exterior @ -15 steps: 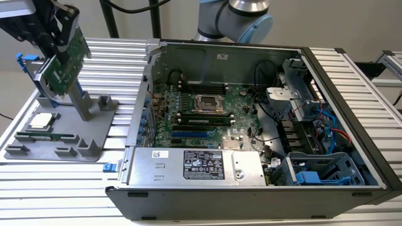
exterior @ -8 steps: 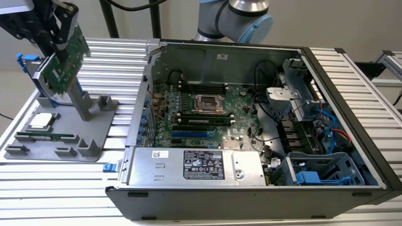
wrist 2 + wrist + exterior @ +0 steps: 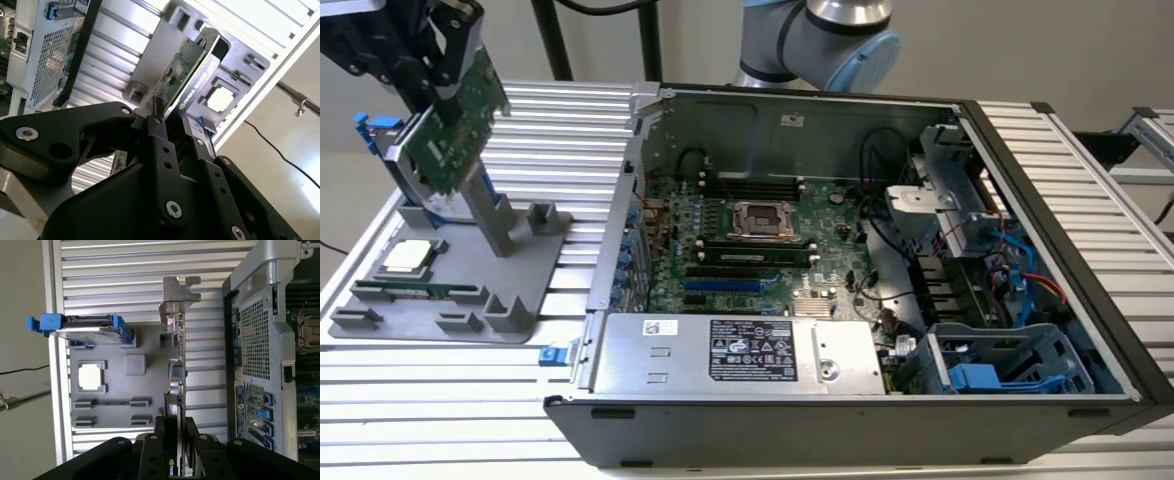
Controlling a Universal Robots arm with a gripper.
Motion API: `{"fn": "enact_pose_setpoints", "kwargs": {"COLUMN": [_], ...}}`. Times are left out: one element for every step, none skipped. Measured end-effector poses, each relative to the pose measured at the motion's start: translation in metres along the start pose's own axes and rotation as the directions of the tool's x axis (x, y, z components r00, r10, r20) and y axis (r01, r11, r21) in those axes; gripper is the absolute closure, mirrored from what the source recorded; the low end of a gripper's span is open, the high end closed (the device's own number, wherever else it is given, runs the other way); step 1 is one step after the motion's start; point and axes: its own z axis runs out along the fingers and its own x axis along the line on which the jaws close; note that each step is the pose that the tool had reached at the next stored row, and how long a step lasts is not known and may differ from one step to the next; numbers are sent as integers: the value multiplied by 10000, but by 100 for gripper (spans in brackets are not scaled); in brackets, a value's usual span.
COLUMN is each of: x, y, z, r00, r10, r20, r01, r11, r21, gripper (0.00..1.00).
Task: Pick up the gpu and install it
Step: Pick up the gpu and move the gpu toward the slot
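Observation:
My gripper (image 3: 443, 62) is shut on the gpu (image 3: 460, 125) at the exterior view's upper left. The card hangs tilted, green circuit board facing the camera, over the grey parts holder (image 3: 520, 285); its lower end is close to the holder's upright post. In the second wrist view the fingers (image 3: 159, 142) clamp the gpu (image 3: 186, 72) from both faces, its black cooler side showing. In the first wrist view the gpu (image 3: 177, 362) is edge-on between the gripper (image 3: 176, 432) jaws, silver end bracket (image 3: 179, 294) at the far end.
The open computer case (image 3: 1067, 250) lies to the exterior view's right of the holder, its motherboard (image 3: 747, 230) and blue slots (image 3: 720, 285) exposed. On the holder stand a hard drive in a blue frame (image 3: 82, 325), a processor chip (image 3: 411, 255) and a memory stick (image 3: 414, 291).

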Motion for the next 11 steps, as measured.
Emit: {"fn": "enact_pose_setpoints", "kwargs": {"x": [0, 0, -1, 0, 0, -1, -1, -1, -1, -1, -1], "y": [0, 1, 1, 2, 2, 3, 3, 4, 4, 4, 5], "z": [-9, -18, -28, -38, -48, -57, -67, -75, -83, -90, -99], "r00": [10000, 10000, 10000, 10000, 10000, 10000, 10000, 10000, 10000, 10000, 10000], "r10": [0, 0, -1, 0, 0, 0, 0, 0, 0, 0, 0], "r20": [-1, -1, -1, -1, -1, -1, -1, -1, 0, 0, 0], "r01": [0, 0, 1, 0, 0, 0, 0, 0, 0, 0, 0], "r11": [10000, 10000, 10000, 10000, 10000, 10000, 10000, 10000, 10000, 10000, 10000], "r21": [1, 1, 1, 1, 1, 1, 1, 1, 0, 0, 0], "gripper": [100, 100, 100, 100, 100, 100, 100, 100, 100, 100, 100]}}
